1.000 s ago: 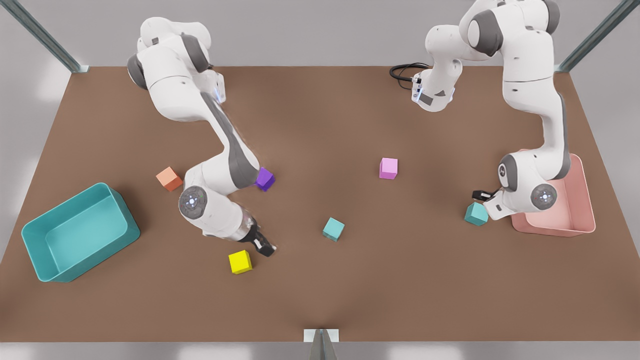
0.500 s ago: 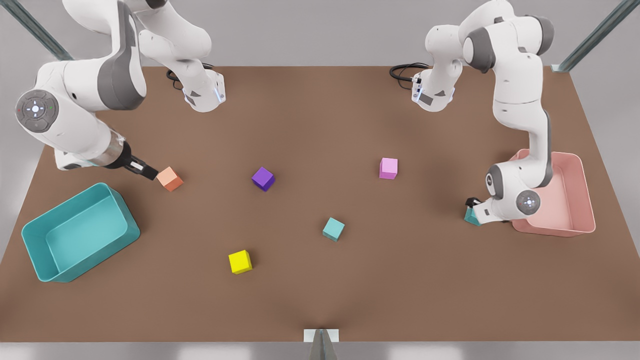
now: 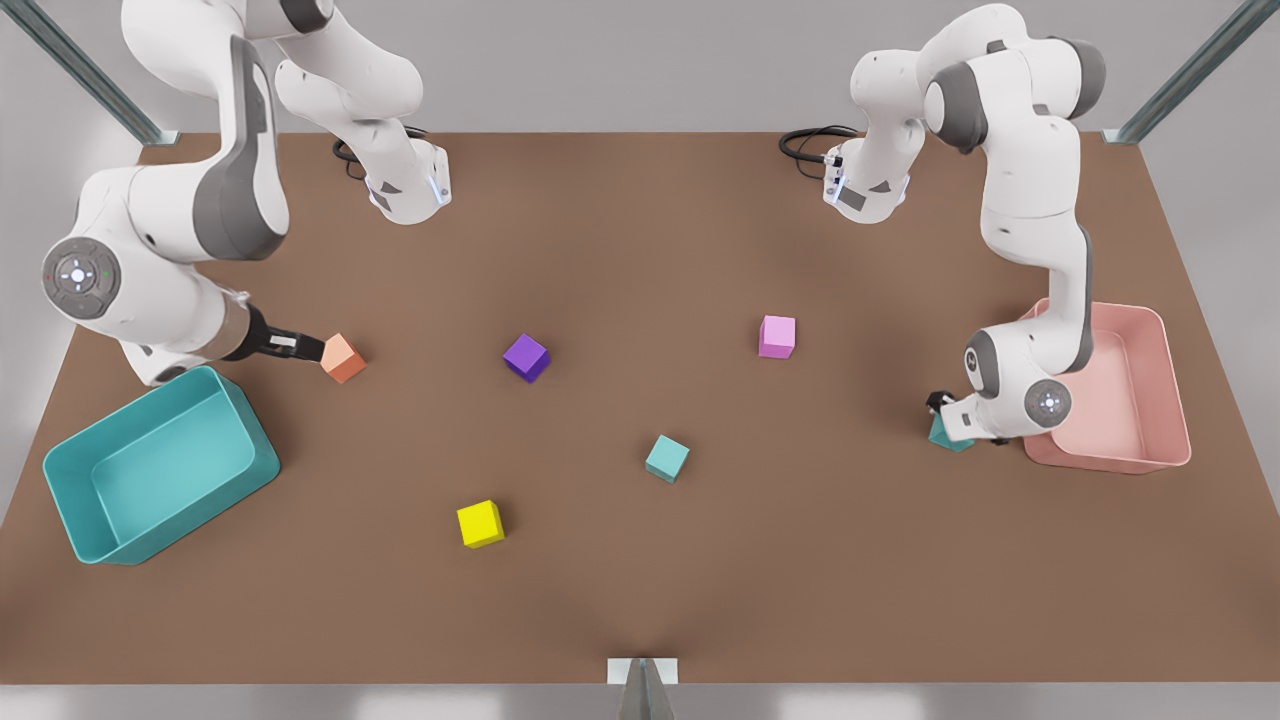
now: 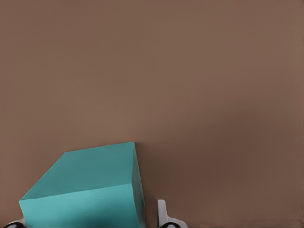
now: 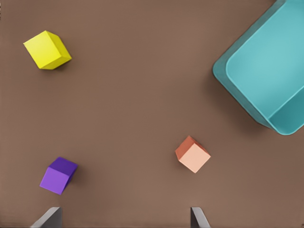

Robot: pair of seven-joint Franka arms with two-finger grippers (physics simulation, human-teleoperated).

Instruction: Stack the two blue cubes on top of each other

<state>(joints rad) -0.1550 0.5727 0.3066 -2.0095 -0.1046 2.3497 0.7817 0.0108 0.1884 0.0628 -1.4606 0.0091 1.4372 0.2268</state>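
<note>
One blue cube [image 3: 667, 458] lies alone near the table's middle. The other blue cube [image 3: 946, 438] sits at the front view's right beside the pink bin, mostly hidden by my left gripper [image 3: 940, 415]. In the left wrist view this cube [image 4: 90, 190] lies between the gripper's fingertips [image 4: 163, 216], with a small gap on one side. That gripper is open. My right gripper [image 3: 305, 347] is at the front view's left, open, its tips just short of the orange cube [image 3: 342, 358].
A teal bin [image 3: 70, 500] stands at the front view's left, a pink bin [image 3: 1170, 400] at its right. A purple cube [image 3: 526, 357], a pink cube [image 3: 777, 336] and a yellow cube [image 3: 481, 523] lie on the brown table [image 3: 640, 250].
My right arm swung from beside the yellow cube to the orange cube. My left gripper came down around the blue cube by the pink bin.
</note>
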